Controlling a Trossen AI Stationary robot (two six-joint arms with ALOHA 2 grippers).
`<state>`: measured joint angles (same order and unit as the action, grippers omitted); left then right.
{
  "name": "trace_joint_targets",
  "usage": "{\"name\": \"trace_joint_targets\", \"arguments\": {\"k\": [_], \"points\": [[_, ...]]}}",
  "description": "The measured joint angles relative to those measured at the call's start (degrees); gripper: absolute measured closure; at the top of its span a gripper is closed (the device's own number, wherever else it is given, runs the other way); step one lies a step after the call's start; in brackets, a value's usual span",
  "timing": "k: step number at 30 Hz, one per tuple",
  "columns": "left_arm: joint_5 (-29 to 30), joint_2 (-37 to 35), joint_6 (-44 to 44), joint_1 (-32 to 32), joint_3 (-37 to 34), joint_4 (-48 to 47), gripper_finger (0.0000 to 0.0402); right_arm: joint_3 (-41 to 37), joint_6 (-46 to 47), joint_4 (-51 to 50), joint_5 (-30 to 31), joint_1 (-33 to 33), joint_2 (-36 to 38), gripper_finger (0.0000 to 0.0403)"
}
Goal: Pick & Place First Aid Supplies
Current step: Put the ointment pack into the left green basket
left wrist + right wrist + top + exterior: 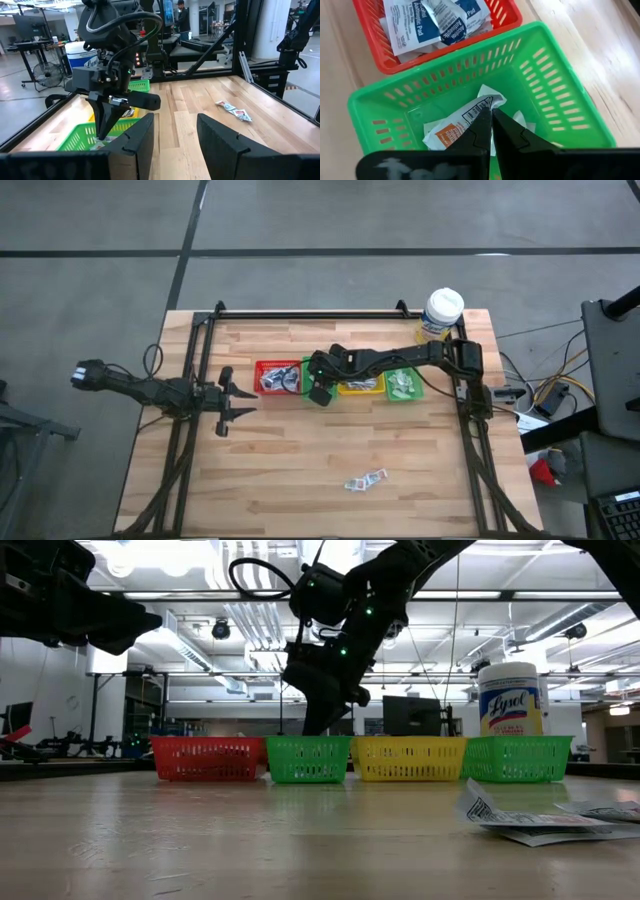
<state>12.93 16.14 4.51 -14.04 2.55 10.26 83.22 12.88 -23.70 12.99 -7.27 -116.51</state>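
As the overhead view showed, four bins stood in a row on the wooden surface (300, 480): a red bin (277, 377), a green bin (312, 380) under the right arm, a yellow bin (362, 385) and a second green bin (404, 385), with a white-capped bottle (441, 314) behind; the right pincer (320, 392) hung over the first green bin, the left pincer (235, 402) waited apart, and loose packets (366, 478) lay near the front edge. At table height, the right pincer (313, 723) dipped just behind the green bin's wall. From the left wrist, the left pincer (175, 137) stood part open and empty. From the right wrist, the right pincer (491, 122) was closed to a narrow point over the green bin (560, 100), tips at a packet (455, 131); whether it gripped paper could not be told. Risks, judged: a thin flat packet may cling to the closed tips and lift out again on withdrawal, or the tips may snag the slotted wall and drag the light bin.
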Motion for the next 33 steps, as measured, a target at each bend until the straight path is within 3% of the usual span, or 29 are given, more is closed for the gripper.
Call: {"name": "trace_joint_targets", "arguments": {"k": [11,19,27,33], "points": [[0.0,0.0,0.0,-0.02,0.0,0.0,0.0251,0.0,-1.77,0.07,0.02,-0.09,0.0,0.0347],[0.01,0.0,0.0,0.0,0.0,0.0,0.0251,2.4,-8.88,-0.4,0.07,-0.09,0.83,0.0312],[0.02,0.01,0.37,-0.01,0.0,-0.21,0.0251,9.77,-6.77,-19.19,-0.02,2.11,4.52,0.0306],[0.02,0.02,0.39,-0.02,0.0,-0.17,0.0251,11.07,-3.13,-30.48,-0.08,6.38,7.02,0.0319]]}}
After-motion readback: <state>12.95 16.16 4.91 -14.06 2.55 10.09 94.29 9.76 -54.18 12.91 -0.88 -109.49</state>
